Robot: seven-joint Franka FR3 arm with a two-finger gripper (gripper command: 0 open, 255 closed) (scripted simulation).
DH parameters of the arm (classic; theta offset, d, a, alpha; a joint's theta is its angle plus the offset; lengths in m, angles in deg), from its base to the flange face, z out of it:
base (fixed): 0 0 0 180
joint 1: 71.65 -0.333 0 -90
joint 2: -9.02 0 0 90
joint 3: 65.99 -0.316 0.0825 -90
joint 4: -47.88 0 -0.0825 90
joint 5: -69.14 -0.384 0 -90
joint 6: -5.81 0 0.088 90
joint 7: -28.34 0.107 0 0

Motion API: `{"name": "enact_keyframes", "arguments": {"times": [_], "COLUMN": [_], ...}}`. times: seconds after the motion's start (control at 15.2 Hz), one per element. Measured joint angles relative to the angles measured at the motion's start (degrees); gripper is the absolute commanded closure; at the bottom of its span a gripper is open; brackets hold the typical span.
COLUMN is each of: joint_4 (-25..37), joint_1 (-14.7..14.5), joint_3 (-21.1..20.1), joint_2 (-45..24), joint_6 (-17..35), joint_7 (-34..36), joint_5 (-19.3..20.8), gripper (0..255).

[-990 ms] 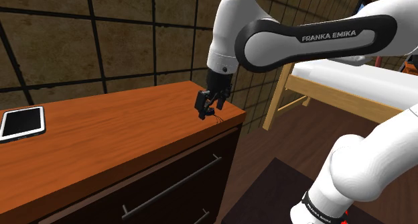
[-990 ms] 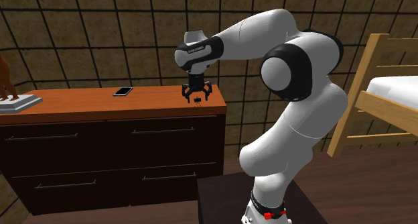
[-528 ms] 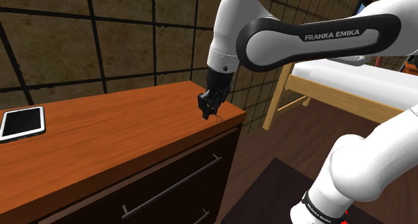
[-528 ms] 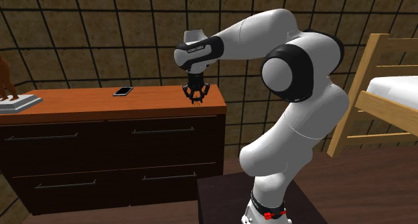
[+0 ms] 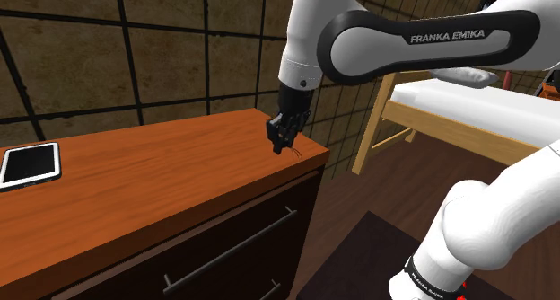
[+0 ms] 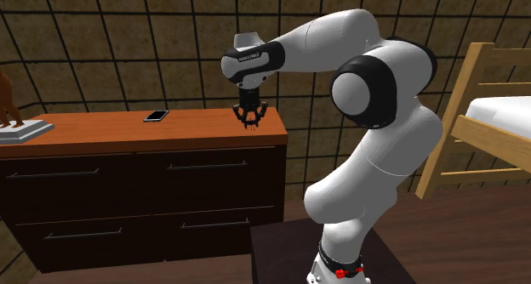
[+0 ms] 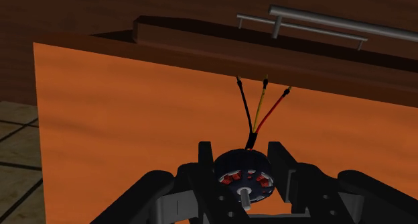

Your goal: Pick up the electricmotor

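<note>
The electric motor (image 7: 244, 177) is a small dark round piece with red windings and three thin wires (image 7: 258, 108), black, yellow and red. My black gripper (image 7: 243, 159) is shut on it, one finger (image 7: 206, 157) pressing each side. In the shoulder view the gripper (image 5: 284, 142) hangs just above the wooden dresser top (image 5: 135, 190), near its corner by the bed, and the wires (image 5: 293, 152) dangle below it. The second exterior view shows the gripper (image 6: 250, 121) a little above the right end of the dresser top (image 6: 128, 134).
A white-framed tablet (image 5: 30, 163) lies far along the dresser top. A figure on a pale base (image 6: 15, 121) stands at the dresser's other end. Drawers with bar handles (image 5: 233, 246) front the dresser. A wooden bed (image 5: 467, 101) stands beyond the corner.
The fingers, open around the motor a second ago, have shut on it. The hand has since risen slightly, lifting the motor and its wires off the dresser top.
</note>
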Motion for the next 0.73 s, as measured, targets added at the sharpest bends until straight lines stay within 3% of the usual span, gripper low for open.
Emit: {"name": "enact_keyframes", "arguments": {"times": [0.73], "joint_4": [8.9], "joint_1": [0.4], "joint_3": [0.5], "joint_2": [-0.8], "joint_6": [-8.2], "joint_7": [-0.2], "joint_5": [0.5], "gripper": [255]}}
